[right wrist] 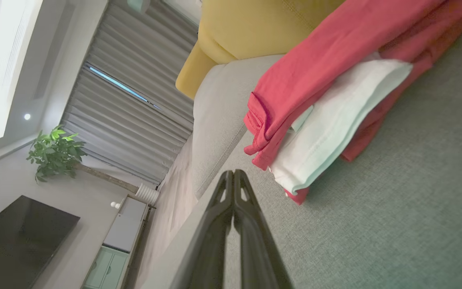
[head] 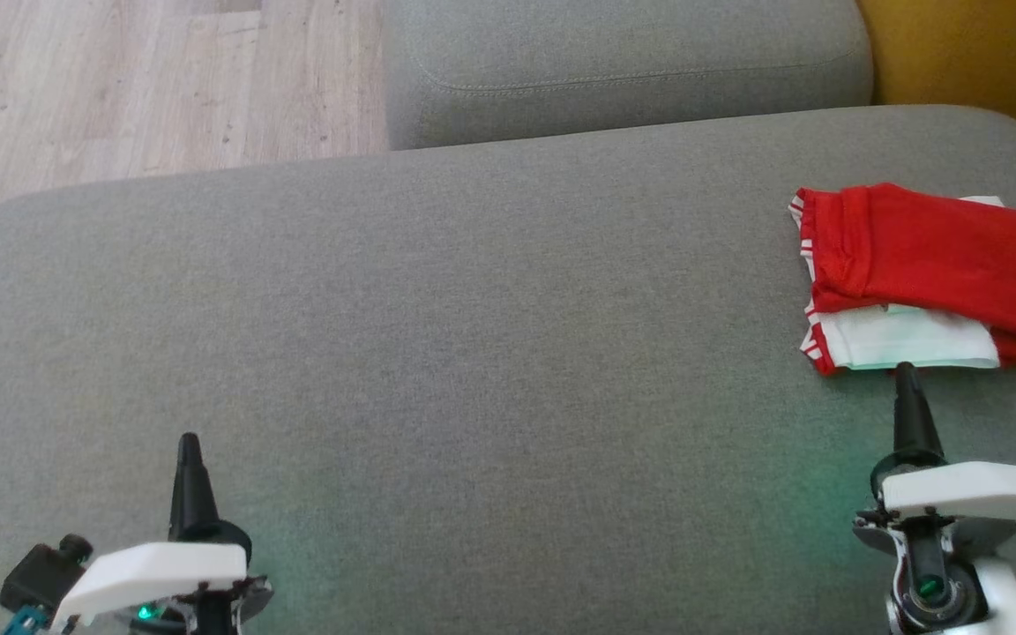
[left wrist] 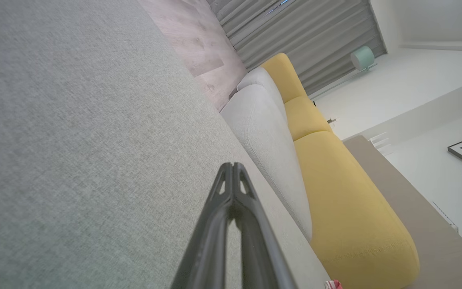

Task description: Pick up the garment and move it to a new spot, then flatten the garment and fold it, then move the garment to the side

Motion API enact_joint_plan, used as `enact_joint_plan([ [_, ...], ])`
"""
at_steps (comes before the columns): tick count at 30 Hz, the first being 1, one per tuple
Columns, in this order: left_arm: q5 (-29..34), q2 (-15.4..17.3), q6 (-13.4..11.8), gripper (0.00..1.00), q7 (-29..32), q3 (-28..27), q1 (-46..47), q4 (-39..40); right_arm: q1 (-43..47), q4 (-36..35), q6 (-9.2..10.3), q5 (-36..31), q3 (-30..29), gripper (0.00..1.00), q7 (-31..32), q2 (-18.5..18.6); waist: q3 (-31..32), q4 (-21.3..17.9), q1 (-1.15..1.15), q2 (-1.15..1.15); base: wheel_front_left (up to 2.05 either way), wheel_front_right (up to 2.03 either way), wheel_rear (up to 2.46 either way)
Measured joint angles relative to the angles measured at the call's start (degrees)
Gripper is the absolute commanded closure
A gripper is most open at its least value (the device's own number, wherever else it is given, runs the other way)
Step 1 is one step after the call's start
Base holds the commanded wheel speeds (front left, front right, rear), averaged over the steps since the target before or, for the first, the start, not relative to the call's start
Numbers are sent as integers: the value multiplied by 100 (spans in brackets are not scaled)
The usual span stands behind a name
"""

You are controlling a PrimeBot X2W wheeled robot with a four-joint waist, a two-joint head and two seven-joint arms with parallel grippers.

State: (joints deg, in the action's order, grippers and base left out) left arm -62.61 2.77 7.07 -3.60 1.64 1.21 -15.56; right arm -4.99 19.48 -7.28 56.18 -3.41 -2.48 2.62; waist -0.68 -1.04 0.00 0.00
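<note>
Right gripper closed, empty, tip beside folded garment; left gripper closed too. Stray sweep could undo fold.

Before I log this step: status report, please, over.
Left hand and right hand shut, empty. Garment folded on cushion, close ahead of right hand. No obstacle seen.

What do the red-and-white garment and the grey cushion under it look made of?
Garment: thin soft knit, probably cotton jersey, matte; limp folds, stitched hem. Grey cushion: woven upholstery fabric, matte; flecked weave shows, rounded edges suggest padding.
</note>
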Motion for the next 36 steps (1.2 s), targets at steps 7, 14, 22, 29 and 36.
enact_joint_plan([
  [7, -396, 0, 0, 100, 110, -59, 19, -1, 0, -27, 0, 449, -59, 100, 116, 0, 7, 14, 0, 0, 0, 0, 0],
  [14, -775, 1, 0, 100, 231, -154, 93, -2, 1, -63, 0, 906, -97, 100, 226, 0, 13, 27, 0, 0, 0, 0, 0],
  [22, -1210, 1, 0, 100, 360, -190, 93, -3, 1, -123, 1, 1429, -159, 100, 337, 0, 21, 42, 0, 0, 0, 0, 0],
  [29, -1537, 0, 0, 100, 461, -237, 94, -3, 1, -151, 1, 1813, -224, 100, 436, 0, 26, 54, 0, 0, 0, 0, 0],
  [36, -1922, 0, 1, 100, 576, -345, 95, -3, 1, -203, 1, 2273, -263, 100, 552, 0, 33, 68, 0, 0, 0, 0, 0],
])
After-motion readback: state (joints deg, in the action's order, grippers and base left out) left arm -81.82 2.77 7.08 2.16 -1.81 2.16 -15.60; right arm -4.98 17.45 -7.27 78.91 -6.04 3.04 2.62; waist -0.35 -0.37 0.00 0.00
